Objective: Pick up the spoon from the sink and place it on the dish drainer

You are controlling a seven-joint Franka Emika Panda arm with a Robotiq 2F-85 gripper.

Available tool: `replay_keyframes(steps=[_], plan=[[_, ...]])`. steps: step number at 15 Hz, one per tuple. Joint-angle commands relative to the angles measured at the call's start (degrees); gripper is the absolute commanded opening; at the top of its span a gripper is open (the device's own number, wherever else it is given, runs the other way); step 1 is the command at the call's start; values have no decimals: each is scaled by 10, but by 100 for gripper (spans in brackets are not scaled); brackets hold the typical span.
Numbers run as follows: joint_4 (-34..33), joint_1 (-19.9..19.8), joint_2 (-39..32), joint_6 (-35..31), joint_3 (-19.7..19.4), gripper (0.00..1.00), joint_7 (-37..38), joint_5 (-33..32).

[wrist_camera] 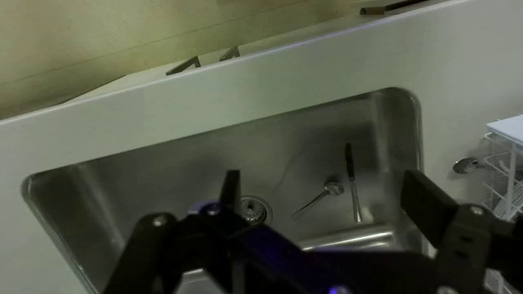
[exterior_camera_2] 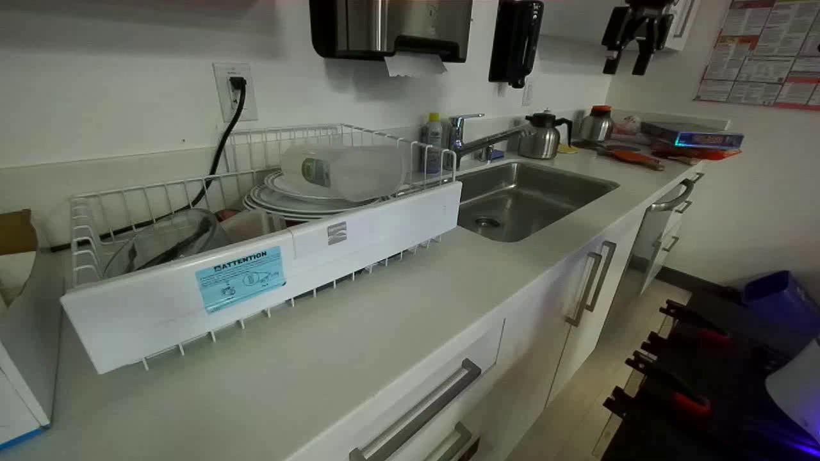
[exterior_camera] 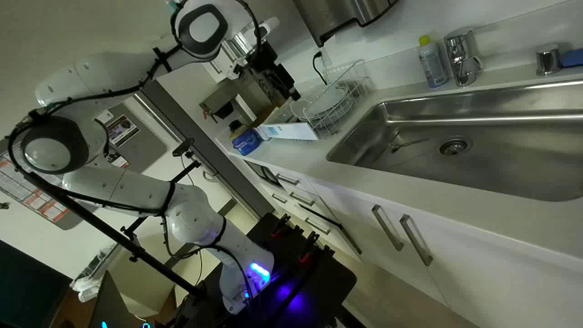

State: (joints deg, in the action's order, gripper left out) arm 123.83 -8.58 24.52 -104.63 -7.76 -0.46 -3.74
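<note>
Counter (exterior_camera_2: 359, 339), pale, smooth: one. Sink (wrist_camera: 261, 157), rectangular, stainless steel: one. Dish drainer (exterior_camera: 334, 115), white wire: one, holding stacked round plates (exterior_camera_2: 288, 205), count uncertain, and at least two translucent containers (exterior_camera_2: 368, 169). Jaws, black: one pair, spread apart. Knife (wrist_camera: 354, 190): one, in the sink. Spoon (wrist_camera: 332, 188), metal: one, in the sink, bowl toward the knife. Second spoon (wrist_camera: 465, 165): on the counter, beside the drainer.
</note>
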Motion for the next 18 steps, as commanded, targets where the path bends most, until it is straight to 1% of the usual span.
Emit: replay_keyframes(steps=[1, 6, 9, 12, 16, 18], plan=[[-1, 1, -1, 1, -1, 100, 0, 0], [-1, 1, 0, 1, -1, 100, 0, 0], [-19, 2, -35, -21, 2, 100, 20, 5], [-33, 6, -89, -82, 4, 100, 38, 20], [-46, 16, -175, -210, 15, 100, 56, 26], [-60, 20, -218, -244, 20, 100, 70, 23]])
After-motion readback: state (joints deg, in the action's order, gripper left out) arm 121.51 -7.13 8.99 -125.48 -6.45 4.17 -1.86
